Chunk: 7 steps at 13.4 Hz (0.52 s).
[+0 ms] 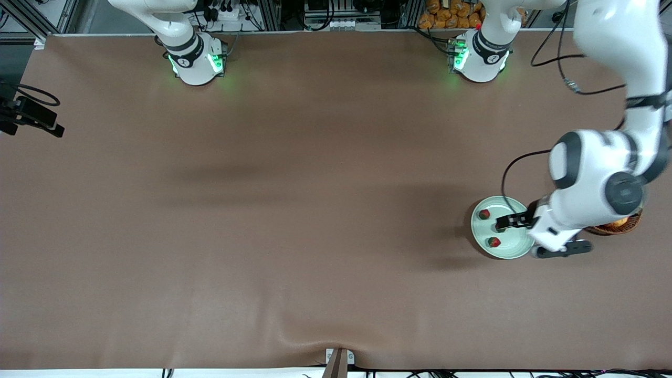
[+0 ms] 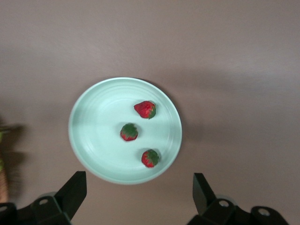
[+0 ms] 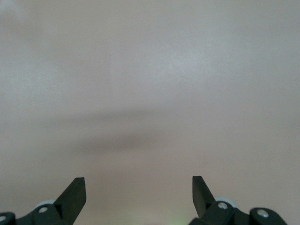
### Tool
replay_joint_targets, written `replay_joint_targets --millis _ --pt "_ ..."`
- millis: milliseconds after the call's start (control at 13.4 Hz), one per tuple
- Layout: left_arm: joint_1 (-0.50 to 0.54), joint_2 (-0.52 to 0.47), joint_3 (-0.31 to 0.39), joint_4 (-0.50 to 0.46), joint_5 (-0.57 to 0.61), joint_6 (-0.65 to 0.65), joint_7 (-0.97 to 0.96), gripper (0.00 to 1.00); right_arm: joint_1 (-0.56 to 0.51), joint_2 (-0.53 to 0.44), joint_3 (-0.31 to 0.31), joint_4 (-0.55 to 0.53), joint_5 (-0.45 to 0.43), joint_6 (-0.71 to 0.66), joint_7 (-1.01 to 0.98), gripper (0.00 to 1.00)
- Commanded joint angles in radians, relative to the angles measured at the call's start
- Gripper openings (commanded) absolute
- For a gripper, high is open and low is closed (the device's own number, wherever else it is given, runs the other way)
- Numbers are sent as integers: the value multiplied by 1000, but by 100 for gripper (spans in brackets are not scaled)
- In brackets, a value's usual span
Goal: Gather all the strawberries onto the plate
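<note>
Left hand [image 2: 136,192] hangs spread over the plate [image 2: 93,122] (right hand [image 3: 136,194] waits).

You see a brown desk [image 1: 294,210] under soft, even light. Metal framing [image 1: 47,16] and cables [image 1: 31,94] line its edges.

The front camera sits high, facing my bases along the frame's top, taking in the whole counter [image 1: 294,210]. My left wrist camera looks straight down over the plate [image 2: 93,140], close, its end effector [image 2: 139,192] at the frame's bottom. The front view shares that plate, at its lower right. My right wrist camera faces only bare counter.
</note>
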Motion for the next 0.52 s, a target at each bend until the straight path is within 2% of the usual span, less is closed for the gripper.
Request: replay_joint_targets --millis 0,447 --pt "1 -70 20 90 12 -114 27 100 -11 3 8 11 10 -3 12 100" --pt "-8 -323 4 48 15 -294 50 100 -7 3 10 8 10 -11 11 100"
